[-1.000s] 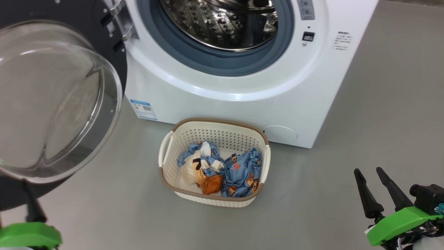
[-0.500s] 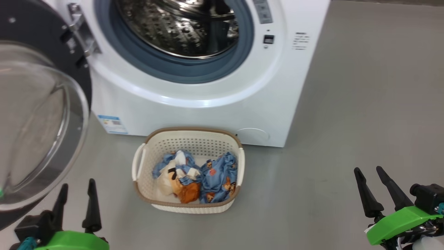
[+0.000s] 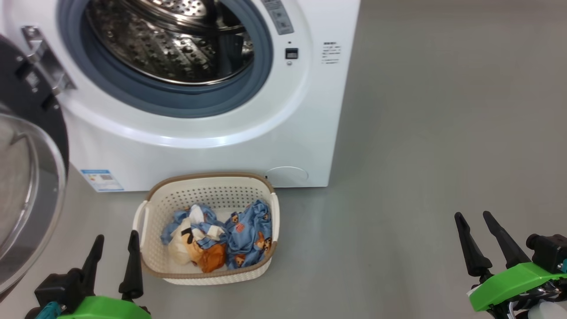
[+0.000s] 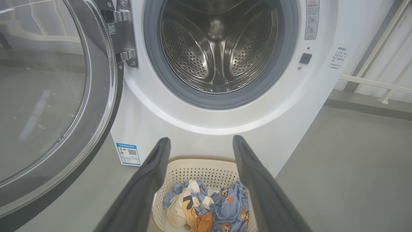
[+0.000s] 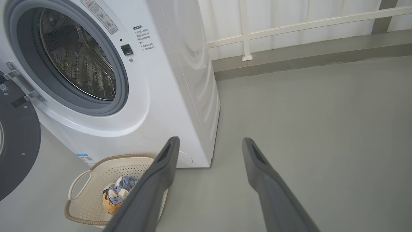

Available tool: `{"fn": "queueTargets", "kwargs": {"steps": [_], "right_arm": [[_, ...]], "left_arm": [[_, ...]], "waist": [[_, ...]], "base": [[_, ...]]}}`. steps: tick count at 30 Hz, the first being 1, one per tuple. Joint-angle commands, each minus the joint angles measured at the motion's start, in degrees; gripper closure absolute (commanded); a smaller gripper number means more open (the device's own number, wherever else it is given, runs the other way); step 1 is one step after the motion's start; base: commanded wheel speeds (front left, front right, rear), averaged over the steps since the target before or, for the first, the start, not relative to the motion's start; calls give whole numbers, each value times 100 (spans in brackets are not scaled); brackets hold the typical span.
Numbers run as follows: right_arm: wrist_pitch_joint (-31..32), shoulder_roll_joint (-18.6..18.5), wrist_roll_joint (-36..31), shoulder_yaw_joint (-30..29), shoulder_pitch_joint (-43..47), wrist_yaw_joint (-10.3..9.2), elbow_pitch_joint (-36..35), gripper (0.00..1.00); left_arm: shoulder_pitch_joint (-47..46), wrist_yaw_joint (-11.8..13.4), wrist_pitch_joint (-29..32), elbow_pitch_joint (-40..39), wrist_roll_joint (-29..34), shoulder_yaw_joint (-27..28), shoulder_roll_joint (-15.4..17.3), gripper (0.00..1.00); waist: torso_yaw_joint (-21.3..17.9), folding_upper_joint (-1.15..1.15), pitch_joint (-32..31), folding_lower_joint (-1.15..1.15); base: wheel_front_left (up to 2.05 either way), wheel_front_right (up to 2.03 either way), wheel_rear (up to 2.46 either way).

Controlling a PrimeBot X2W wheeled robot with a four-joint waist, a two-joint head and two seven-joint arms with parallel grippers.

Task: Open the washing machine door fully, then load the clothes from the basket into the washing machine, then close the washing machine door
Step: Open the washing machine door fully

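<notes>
Steel drum [image 4: 219, 48] lies exposed; what has changed in the last second? — reader
Chiefly the head camera: it has swung, so machine [image 3: 199, 137], door [image 3: 26, 186] and basket [image 3: 208, 178] sit further left in its view without moving themselves. The left gripper [image 3: 116, 237], a second ago close under the door glass, now stands clear of the door, just beside the basket's left handle. — author
Meaning for the task? — reader
With the door swung wide on its hinge, opening appears done; loading has not begun. The clothes [image 3: 221, 239] all lie heaped in the basket, which stands on the floor [image 3: 421, 177] against the machine's lower front edge. — author
Arm pose? — reader
Both grippers rest low, fingers pointing up the head view, spread and empty. The left wrist view looks between its fingers at the clothes; the right gripper [image 3: 473, 215] waits well apart, toward the floor's right side. — author
</notes>
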Motion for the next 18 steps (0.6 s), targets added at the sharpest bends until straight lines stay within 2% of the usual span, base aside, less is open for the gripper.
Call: {"fn": "queueTargets", "kwargs": {"steps": [1,18], "right_arm": [[-69,-69,8,94,26,9,-146,0],[-69,26,-23,-27,37,9,-167,0]], "left_arm": [[-48,-14,-37,-158,-38,174,150,0],[-25,-14,-37,-325,-273,-153,348,0]], "waist": [[-115,0,10,0],[-426,0,33,0]], "base": [[0,0,0],[0,0,0]]}}
